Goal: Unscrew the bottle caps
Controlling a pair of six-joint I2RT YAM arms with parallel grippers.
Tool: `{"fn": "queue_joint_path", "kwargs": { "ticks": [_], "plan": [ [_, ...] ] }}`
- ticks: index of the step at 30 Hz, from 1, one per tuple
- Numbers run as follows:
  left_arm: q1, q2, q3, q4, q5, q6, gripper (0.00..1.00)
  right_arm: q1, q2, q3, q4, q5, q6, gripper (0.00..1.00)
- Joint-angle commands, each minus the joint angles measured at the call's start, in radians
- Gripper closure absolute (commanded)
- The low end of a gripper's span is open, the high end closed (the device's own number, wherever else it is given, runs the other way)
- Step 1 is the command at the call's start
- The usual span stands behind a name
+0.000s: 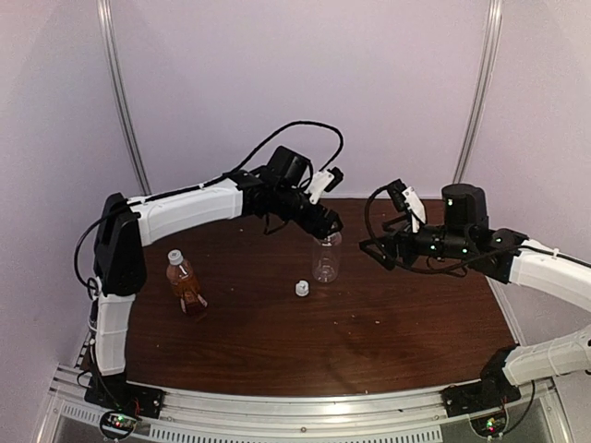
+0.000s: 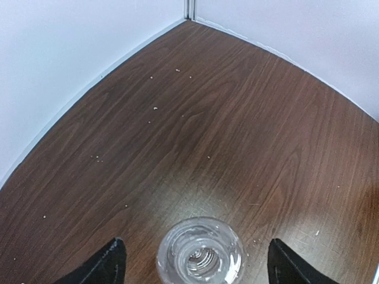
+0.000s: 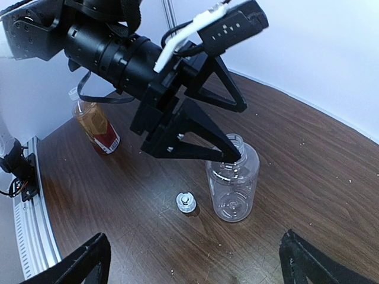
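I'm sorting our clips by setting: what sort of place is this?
Probably a lab robot test cell: the left arm and right arm are bolted to a metal rail at the edge of a wood-grain table, closed in by plain pale walls.

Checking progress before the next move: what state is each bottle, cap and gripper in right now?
Clear bottle: upright, mouth open, no cap on it.
Loose cap: off, lying beside the clear bottle.
Amber bottle: standing, closed.
Amber bottle's cap: on the neck.
Left gripper: open, fingers either side of the clear bottle's mouth.
Right gripper: open, holding nothing.
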Motion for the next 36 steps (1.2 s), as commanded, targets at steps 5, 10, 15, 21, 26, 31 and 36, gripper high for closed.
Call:
{"fn": "queue_joint_path", "kwargs": {
  "ticks": [5, 10, 15, 21, 26, 31, 36],
  "plan": [
    [0.008, -0.296, -0.132, -0.12, -0.173, -0.004, 0.13, -0.005, -0.046, -0.019, -0.015, 0.044, 0.013, 0.0],
    [0.007, -0.462, -0.296, -0.241, -0.289, -0.019, 0.12, -0.005, -0.042, -0.006, -0.035, 0.032, 0.036, 0.0],
    [0.012, -0.629, -0.468, -0.325, -0.347, -0.071, 0.11, -0.005, -0.045, 0.005, -0.047, 0.055, 0.056, 0.0],
    [0.031, -0.759, -0.608, -0.444, -0.412, -0.158, 0.09, -0.005, -0.041, -0.002, -0.034, 0.076, 0.084, 0.0],
    [0.064, -0.86, -0.684, -0.496, -0.459, -0.214, 0.09, -0.005, -0.014, -0.01, -0.015, 0.052, 0.093, 0.0],
    [0.138, -0.922, -0.73, -0.521, -0.458, -0.235, 0.13, -0.006, 0.016, -0.003, -0.005, 0.023, 0.086, 0.0],
    [0.226, -0.943, -0.775, -0.531, -0.414, -0.229, 0.17, -0.004, 0.028, 0.005, -0.006, 0.006, 0.071, 0.0]
  ]
}}
